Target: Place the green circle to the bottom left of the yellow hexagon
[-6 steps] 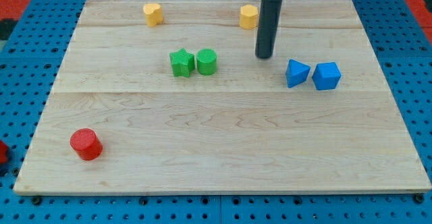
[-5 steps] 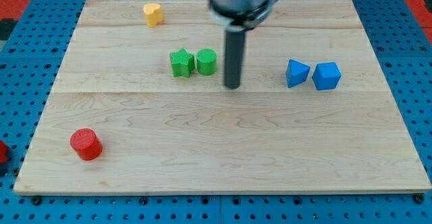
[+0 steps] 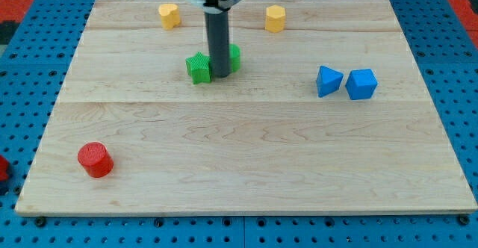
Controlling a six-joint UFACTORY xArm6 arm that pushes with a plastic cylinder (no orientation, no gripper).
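Here, ribbed green circle point(image 3: 234, 57) half hidden behind my tip point(image 3: 220, 77), beside green star point(image 3: 198, 69); end effector visible.

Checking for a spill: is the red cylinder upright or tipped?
Upright: the red cylinder shows its round top face, standing alone near the board's bottom left.

No text, label, brand, number or sign could be read anywhere on the wooden board point(image 3: 246, 166), the coloured blocks or the blue pegboard point(image 3: 30, 61) around it.
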